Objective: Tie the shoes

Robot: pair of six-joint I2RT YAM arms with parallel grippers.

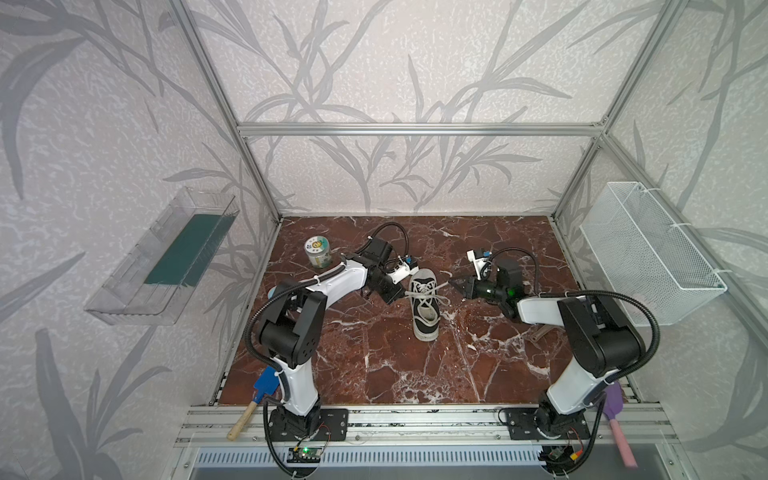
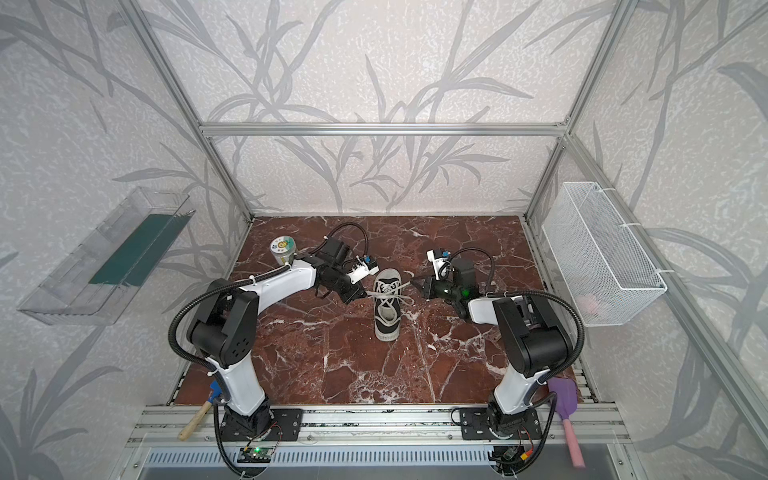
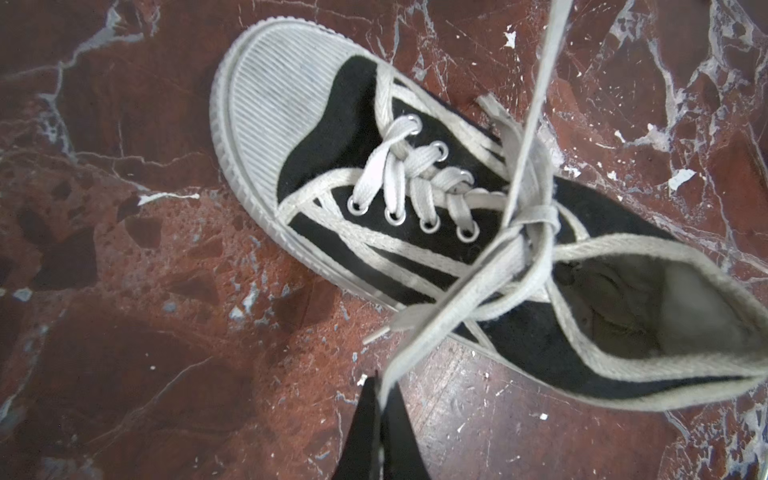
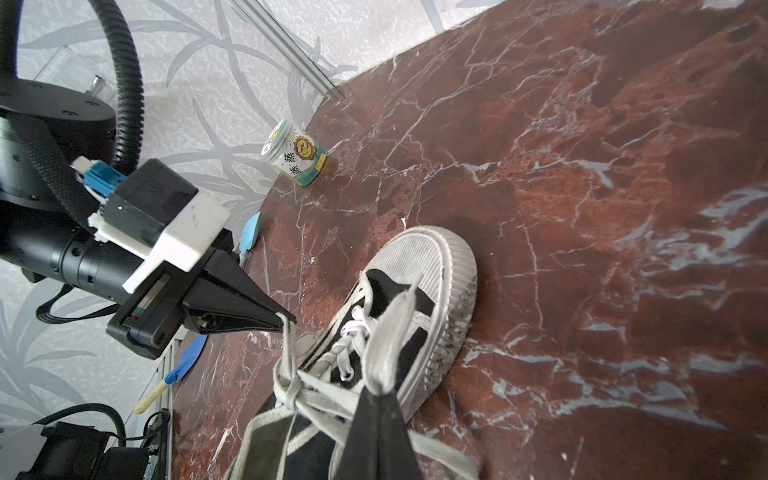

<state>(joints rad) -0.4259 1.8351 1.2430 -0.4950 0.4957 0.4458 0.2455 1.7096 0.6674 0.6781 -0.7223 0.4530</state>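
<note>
Here left tool and right tool, closed, each pinch the black sneaker's laces (white, crossed).

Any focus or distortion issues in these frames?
Both top views: even light, wide-angle, frame posts splay outward. Left wrist: shoe sharp, taut lace and left fingers soft. Right wrist: right fingers blurred, jar label readable.

Only the little jar has writing on it. Its label shows a smiling sunflower in dark glasses and two black Chinese signs that look alike. The rest is too small to read.
</note>
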